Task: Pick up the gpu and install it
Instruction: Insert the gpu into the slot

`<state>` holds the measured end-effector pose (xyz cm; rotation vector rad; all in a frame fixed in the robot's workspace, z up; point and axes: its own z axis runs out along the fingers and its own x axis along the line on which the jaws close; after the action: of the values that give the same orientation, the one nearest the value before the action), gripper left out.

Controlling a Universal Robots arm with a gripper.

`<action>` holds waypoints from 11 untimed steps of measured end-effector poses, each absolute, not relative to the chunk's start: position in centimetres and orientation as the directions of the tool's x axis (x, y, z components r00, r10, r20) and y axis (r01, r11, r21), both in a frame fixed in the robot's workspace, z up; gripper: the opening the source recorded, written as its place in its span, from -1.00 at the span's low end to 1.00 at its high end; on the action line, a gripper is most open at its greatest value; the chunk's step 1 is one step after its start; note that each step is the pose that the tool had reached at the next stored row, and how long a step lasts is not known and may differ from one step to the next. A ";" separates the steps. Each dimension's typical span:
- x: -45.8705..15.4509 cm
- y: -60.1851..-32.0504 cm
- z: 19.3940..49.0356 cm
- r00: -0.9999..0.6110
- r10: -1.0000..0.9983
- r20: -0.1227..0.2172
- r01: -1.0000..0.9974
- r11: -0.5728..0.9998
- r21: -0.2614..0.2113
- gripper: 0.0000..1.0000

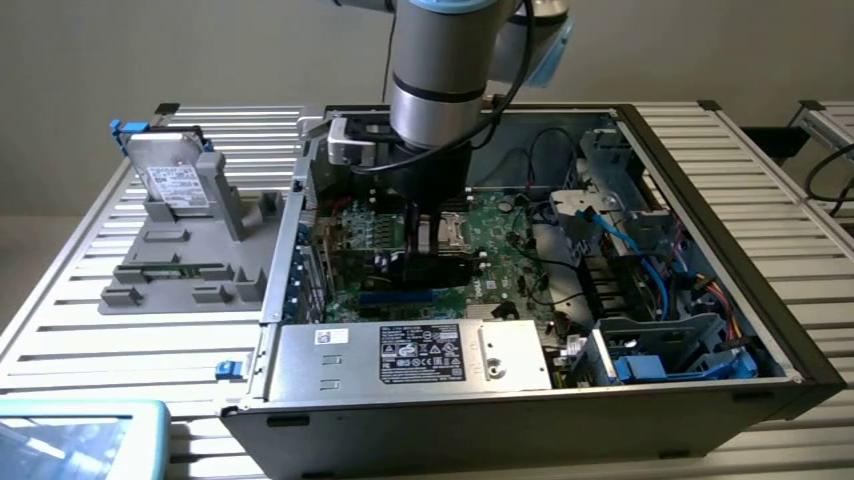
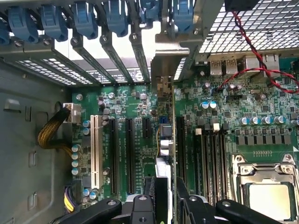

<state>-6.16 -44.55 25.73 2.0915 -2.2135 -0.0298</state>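
Gripper (image 2: 167, 189) is clamped on the gpu (image 2: 165, 140). We see the card edge-on, running straight out ahead of the fingers (image 2: 156, 186) toward the rear panel. It sits over the motherboard (image 2: 140, 107), with the black expansion slots (image 2: 130, 149) just beside one flank of the hand and the memory slots (image 2: 201, 154) on the other (we can't tell if the edge connector is in a slot yet).

Risks, as we judge them:
- Slight yaw in the grip puts the connector on a slot's lip, not in it. Pushing then bends the card or loads the board.
- The silver bracket (image 2: 163, 56) at the card's far end has to meet the rear opening beside the slot-cover bars (image 2: 112, 60). If it catches a metal edge, the card tilts in the grip.
- The blue retention clips (image 2: 84, 18) beyond the bracket sit close. One out of place blocks it.
- The red wire (image 2: 252, 70) loops further out on the memory side, apart from the card, so snag risk is low.

Room: tight on both flanks. The CPU socket (image 2: 266, 196) lies further out past the memory slots. The only free room is straight up out of the case (image 1: 747, 180).
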 end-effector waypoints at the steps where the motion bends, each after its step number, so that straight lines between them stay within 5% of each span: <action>1: -6.2 -44.5 25.7 -0.053 -0.997 0.057 -0.995 0.058 0.080 -0.44; 11: -6.6 -44.6 25.6 -0.042 -0.998 0.056 -0.996 0.046 0.080 -0.44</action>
<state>-6.55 -44.63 25.60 2.1054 -2.2002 -0.0289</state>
